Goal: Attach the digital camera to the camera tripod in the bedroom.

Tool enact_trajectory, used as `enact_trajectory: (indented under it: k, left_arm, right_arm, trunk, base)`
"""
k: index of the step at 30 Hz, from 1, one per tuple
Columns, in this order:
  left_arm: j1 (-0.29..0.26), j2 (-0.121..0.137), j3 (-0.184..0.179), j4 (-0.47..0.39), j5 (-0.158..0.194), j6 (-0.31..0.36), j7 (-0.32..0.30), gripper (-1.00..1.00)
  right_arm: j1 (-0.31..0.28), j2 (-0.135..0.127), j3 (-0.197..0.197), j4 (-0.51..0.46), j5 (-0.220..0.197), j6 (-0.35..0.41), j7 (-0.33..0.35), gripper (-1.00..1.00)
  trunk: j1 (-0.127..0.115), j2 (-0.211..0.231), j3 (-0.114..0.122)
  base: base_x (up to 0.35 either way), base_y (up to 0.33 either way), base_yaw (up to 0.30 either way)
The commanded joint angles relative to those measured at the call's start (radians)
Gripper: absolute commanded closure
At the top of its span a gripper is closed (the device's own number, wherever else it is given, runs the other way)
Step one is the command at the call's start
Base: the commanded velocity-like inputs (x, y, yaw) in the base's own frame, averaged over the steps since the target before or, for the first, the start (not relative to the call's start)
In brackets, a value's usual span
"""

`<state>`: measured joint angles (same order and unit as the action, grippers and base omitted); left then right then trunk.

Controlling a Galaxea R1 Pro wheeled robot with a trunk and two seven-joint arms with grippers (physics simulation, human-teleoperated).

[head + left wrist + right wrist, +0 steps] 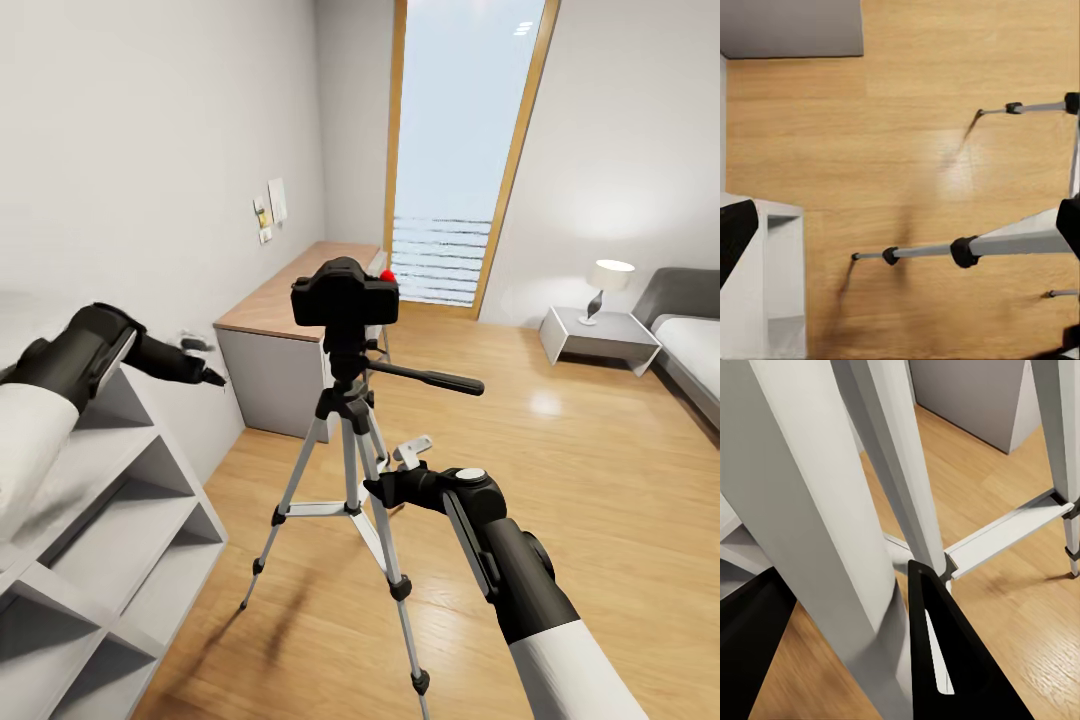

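At lower centre of the head view, the right end effector [385,492] reaches in among the camera tripod [345,470] legs; how wide it stands I cannot tell. Left of it, above the grey shelf [120,520], the left end effector [205,360] stands wide open. Atop the tripod sits the digital camera [345,292], mid-frame. Behind stand the worktop [290,290] and window [460,150].

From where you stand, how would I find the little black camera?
Look toward the tall wood-framed window, then down to the silver-legged tripod standing on the light wood floor before it. The small black boxy camera sits on top of the tripod's black head, and a red round button marks its top.
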<state>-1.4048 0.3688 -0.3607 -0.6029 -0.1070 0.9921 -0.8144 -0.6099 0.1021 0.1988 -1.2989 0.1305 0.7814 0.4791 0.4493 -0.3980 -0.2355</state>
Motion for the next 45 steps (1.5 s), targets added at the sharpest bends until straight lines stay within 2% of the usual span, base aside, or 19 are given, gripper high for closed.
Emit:
enact_trajectory:
  k: [1,3,5,6,12,14,16,17,18,19,20,21,23,24,27,28,30,35,45]
  left_arm:
    - [0.015,0.0,-0.003,0.022,-0.007,-0.006,0.008,-1.0]
    - [0.061,-0.004,-0.002,0.097,-0.006,-0.048,0.044,-1.0]
    - [0.098,-0.009,-0.002,0.177,-0.004,-0.12,0.063,-1.0]
    - [0.117,-0.013,-0.002,0.235,-0.002,-0.176,0.07,-1.0]
    - [0.164,-0.03,0.002,0.524,0.006,-0.426,0.082,-1.0]
    - [0.183,-0.033,0.003,0.563,0.021,-0.49,0.083,-1.0]
    - [0.205,-0.035,0.004,0.577,0.043,-0.518,0.084,-1.0]
    - [0.234,-0.037,0.004,0.586,0.076,-0.537,0.084,-1.0]
    - [0.25,-0.038,0.004,0.59,0.097,-0.545,0.084,-1.0]
    - [0.285,-0.043,0.005,0.594,0.147,-0.556,0.084,-1.0]
    - [0.304,-0.046,0.005,0.596,0.174,-0.56,0.084,-1.0]
    - [0.346,-0.052,0.005,0.598,0.232,-0.566,0.085,-1.0]
    - [0.389,-0.056,0.005,0.599,0.293,-0.57,0.085,-1.0]
    - [0.427,-0.06,0.005,0.6,0.354,-0.572,0.085,-1.0]
    - [0.475,-0.064,0.005,0.601,0.437,-0.574,0.086,-1.0]
    - [0.504,-0.068,0.005,0.602,0.48,-0.574,0.087,-1.0]
    - [0.549,-0.077,0.005,0.602,0.523,-0.576,0.089,-1.0]
    - [0.627,-0.099,0.005,0.601,0.558,-0.579,0.127,-1.0]
    - [0.724,-0.129,0.005,0.602,0.571,-0.621,0.243,-1.0]
  right_arm:
    - [-0.001,0.001,-0.001,0.004,0.081,-0.007,0.006,1.0]
    - [-0.001,0.001,-0.001,0.004,0.081,-0.007,0.007,1.0]
    - [-0.001,0.001,-0.001,0.004,0.081,-0.007,0.007,1.0]
    - [-0.001,0.001,-0.001,0.004,0.081,-0.007,0.007,1.0]
    - [-0.001,0.001,-0.001,0.001,0.081,-0.007,0.007,1.0]
    - [-0.001,0.001,-0.001,0.0,0.081,-0.007,0.007,1.0]
    - [-0.001,0.001,-0.001,0.0,0.081,-0.007,0.007,1.0]
    - [-0.001,0.001,-0.001,0.0,0.081,-0.007,0.007,1.0]
    - [-0.001,0.001,-0.001,0.0,0.081,-0.007,0.007,1.0]
    - [-0.001,0.001,-0.001,0.0,0.081,-0.007,0.007,1.0]
    - [-0.001,0.001,-0.001,0.0,0.081,-0.007,0.007,1.0]
    - [-0.001,0.001,-0.001,0.001,0.081,-0.007,0.007,1.0]
    - [-0.001,0.002,-0.001,0.001,0.081,-0.007,0.007,1.0]
    - [-0.001,0.002,-0.001,0.001,0.081,-0.007,0.007,1.0]
    - [-0.001,0.002,-0.001,0.0,0.081,-0.007,0.007,1.0]
    - [-0.001,0.002,-0.001,0.0,0.081,-0.007,0.007,1.0]
    - [-0.001,0.002,-0.001,0.001,0.081,-0.007,0.007,1.0]
    - [-0.001,0.002,-0.001,0.006,0.081,-0.007,0.007,1.0]
    - [-0.001,0.002,-0.001,0.007,0.081,-0.007,0.007,1.0]
  trunk:
    - [0.001,-0.002,-0.002]
    - [0.001,-0.002,-0.002]
    - [0.001,-0.002,-0.002]
    - [0.001,-0.002,-0.002]
    - [0.001,-0.002,-0.002]
    - [0.001,-0.002,-0.002]
    - [0.001,-0.002,-0.002]
    - [0.001,-0.002,-0.002]
    - [0.001,-0.002,-0.002]
    - [0.001,-0.002,-0.002]
    - [0.001,-0.002,-0.002]
    - [0.001,-0.002,-0.002]
    - [0.001,-0.002,-0.002]
    - [0.001,-0.002,-0.002]
    - [0.001,-0.002,-0.002]
    - [0.001,-0.002,-0.002]
    - [0.001,-0.002,-0.002]
    - [0.001,-0.002,-0.002]
    - [0.001,-0.002,-0.002]
  base:
    - [0.0,0.0,0.0]
    - [0.0,0.0,0.0]
    - [0.0,0.0,0.0]
    - [0.0,0.0,0.0]
    - [0.0,0.0,0.0]
    - [0.0,0.0,0.0]
    - [0.0,0.0,0.0]
    - [0.0,0.0,0.0]
    - [0.0,0.0,0.0]
    - [0.0,0.0,0.0]
    - [0.0,0.0,0.0]
    - [0.0,0.0,0.0]
    - [0.0,0.0,0.0]
    - [0.0,0.0,0.0]
    - [0.0,0.0,0.0]
    - [0.0,0.0,0.0]
    - [0.0,0.0,0.0]
    - [0.0,0.0,0.0]
    - [0.0,0.0,0.0]
